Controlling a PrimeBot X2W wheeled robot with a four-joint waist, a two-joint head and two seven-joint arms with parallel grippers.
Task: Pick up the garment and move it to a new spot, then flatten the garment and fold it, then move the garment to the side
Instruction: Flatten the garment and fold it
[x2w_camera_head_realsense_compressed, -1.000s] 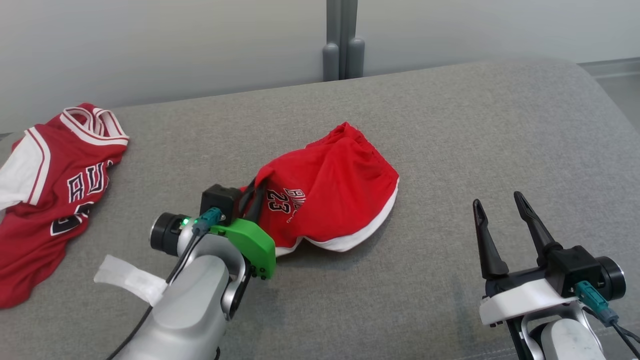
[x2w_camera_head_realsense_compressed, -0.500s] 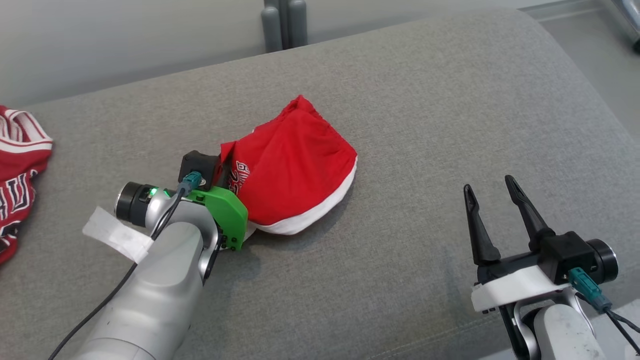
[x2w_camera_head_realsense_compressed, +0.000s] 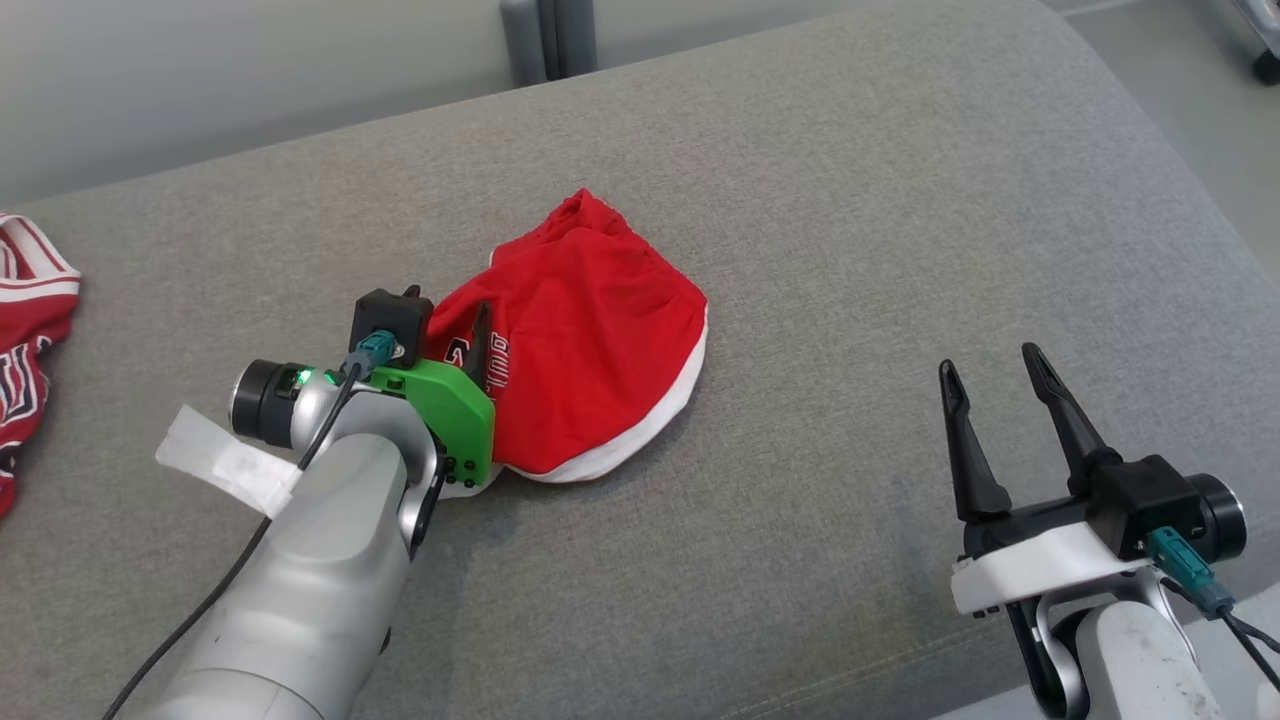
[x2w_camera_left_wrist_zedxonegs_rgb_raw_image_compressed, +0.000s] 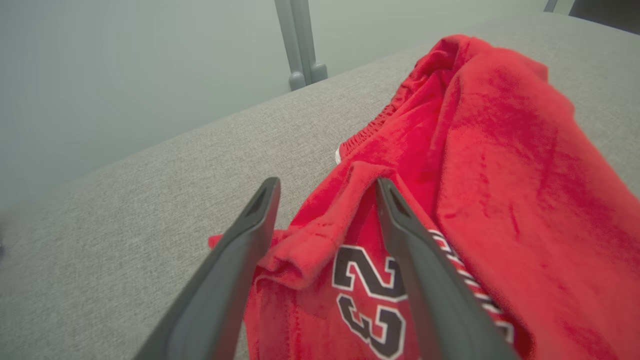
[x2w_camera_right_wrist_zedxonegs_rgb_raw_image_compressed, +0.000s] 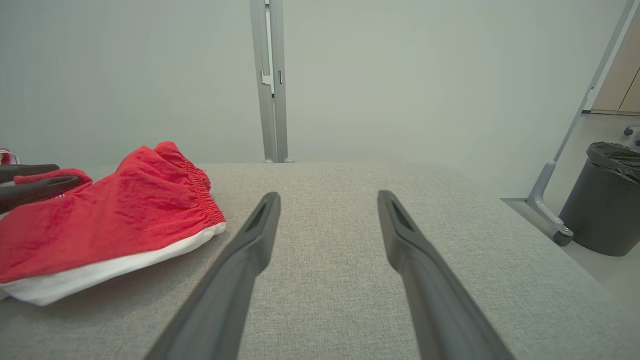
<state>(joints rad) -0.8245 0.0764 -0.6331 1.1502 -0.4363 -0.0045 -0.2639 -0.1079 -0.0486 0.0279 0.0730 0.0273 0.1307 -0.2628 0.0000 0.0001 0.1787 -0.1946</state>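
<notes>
The garment, red shorts (x2w_camera_head_realsense_compressed: 590, 340) with a white hem and a "23" print, lies crumpled in a mound on the grey cushion (x2w_camera_head_realsense_compressed: 850, 200). My left gripper (x2w_camera_head_realsense_compressed: 447, 315) is at its left edge, open, its fingers straddling a loose red fold without clamping it. The left wrist view shows that fold of the shorts (x2w_camera_left_wrist_zedxonegs_rgb_raw_image_compressed: 500, 150) between the spread fingers of the left gripper (x2w_camera_left_wrist_zedxonegs_rgb_raw_image_compressed: 326, 185). My right gripper (x2w_camera_head_realsense_compressed: 988, 360) hovers open over bare cushion to the right, well apart from the cloth. In its own view, the right gripper (x2w_camera_right_wrist_zedxonegs_rgb_raw_image_compressed: 328, 196) has the shorts (x2w_camera_right_wrist_zedxonegs_rgb_raw_image_compressed: 125, 215) to its left.
A red and white jersey (x2w_camera_head_realsense_compressed: 25, 340) lies at the cushion's far left edge. A grey post (x2w_camera_head_realsense_compressed: 545, 40) stands behind the cushion against the wall. A dark bin (x2w_camera_right_wrist_zedxonegs_rgb_raw_image_compressed: 607, 200) sits on the floor past the cushion's right end.
My left gripper has opened and let go of the shorts' edge, which now rests loose between its fingers. The head camera has turned, sliding the scene leftward. The right gripper stays open.
</notes>
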